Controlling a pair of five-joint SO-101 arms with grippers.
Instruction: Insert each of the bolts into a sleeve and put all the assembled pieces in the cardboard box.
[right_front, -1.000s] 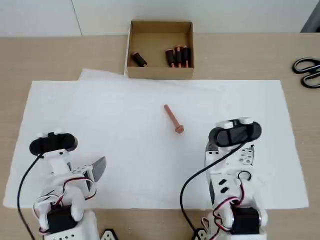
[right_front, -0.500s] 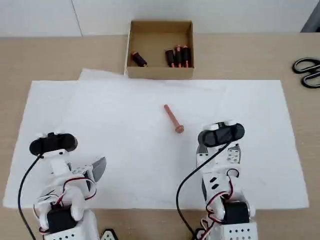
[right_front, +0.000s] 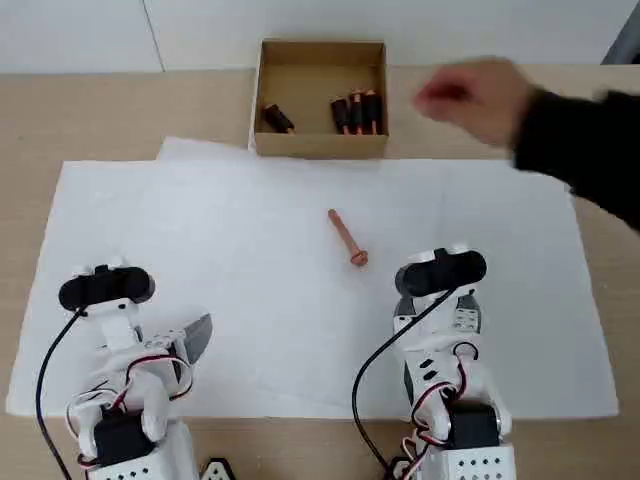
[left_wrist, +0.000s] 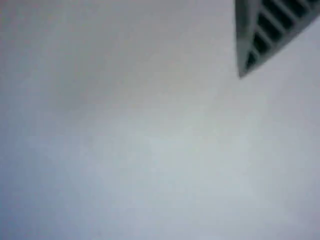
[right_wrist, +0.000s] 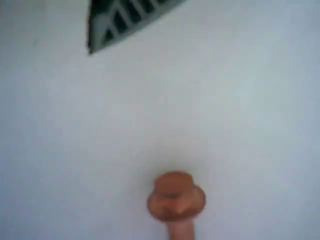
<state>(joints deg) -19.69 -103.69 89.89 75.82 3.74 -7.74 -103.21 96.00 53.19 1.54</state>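
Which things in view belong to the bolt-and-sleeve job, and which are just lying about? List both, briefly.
Job in hand:
bolt, loose on the paper
cardboard box
lone assembled piece, in the box
three assembled pieces, side by side in the box

Lying about:
white paper sheet, spread under the work
wooden table

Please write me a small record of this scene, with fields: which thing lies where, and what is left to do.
loose bolt: one bolt lies flat on the white sheet, no sleeve on it
bolt head: points toward the arms, close to the right arm
box: cardboard box at the sheet's far edge
in box: one piece at left, three pieces side by side at right
left arm: at near left, apart from the bolt
left to do: sleeve and box this bolt
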